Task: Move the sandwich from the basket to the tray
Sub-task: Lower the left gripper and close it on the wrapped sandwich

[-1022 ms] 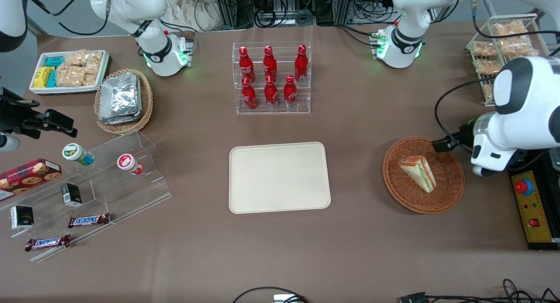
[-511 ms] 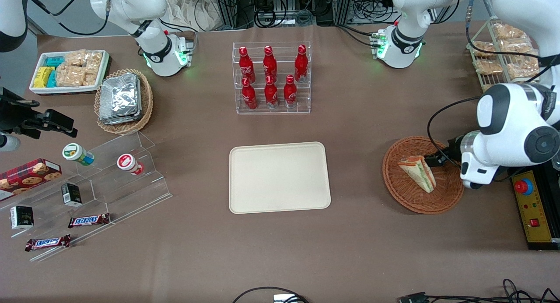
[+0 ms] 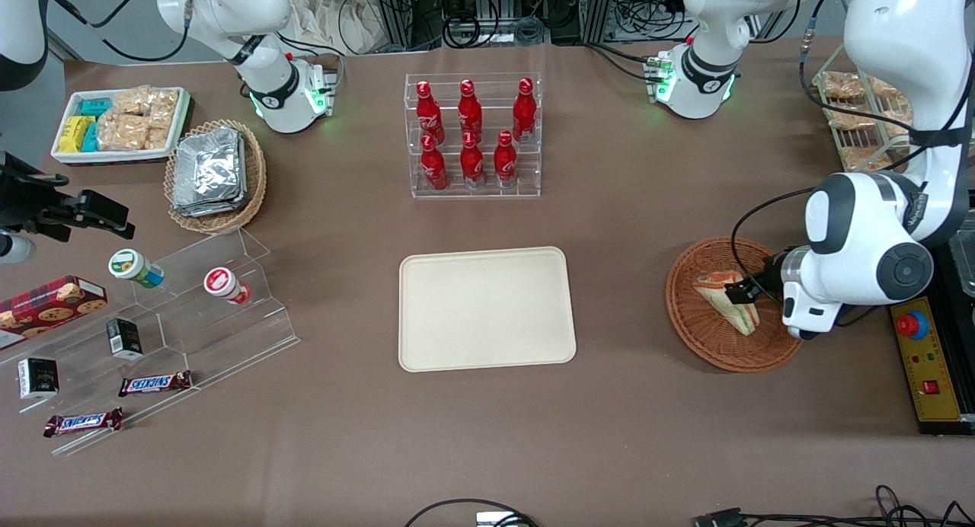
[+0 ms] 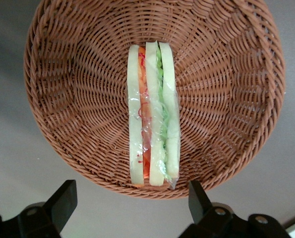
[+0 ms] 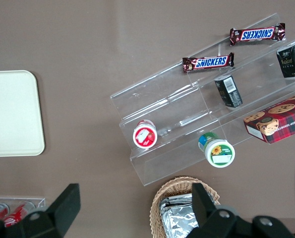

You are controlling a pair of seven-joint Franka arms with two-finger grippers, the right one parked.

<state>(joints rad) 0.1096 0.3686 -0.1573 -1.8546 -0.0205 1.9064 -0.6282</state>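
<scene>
Basket point(image 4: 226, 99): round, reddish-brown wicker, on a grey-brown surface.
Sandwich point(image 4: 153, 116): lies in the basket, cut edge up; pale bread layers, red-orange and green filling, clear wrap.
Gripper point(image 4: 130, 201): above the basket rim, fingers point(image 4: 64, 199) spread wide, one to each side of the sandwich's end, touching nothing.

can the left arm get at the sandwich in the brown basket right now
Probably yes. The left gripper hangs open above the sandwich, which lies alone and uncovered in the basket. Its fingers look spread wider than the sandwich, and nothing blocks the way down.
</scene>
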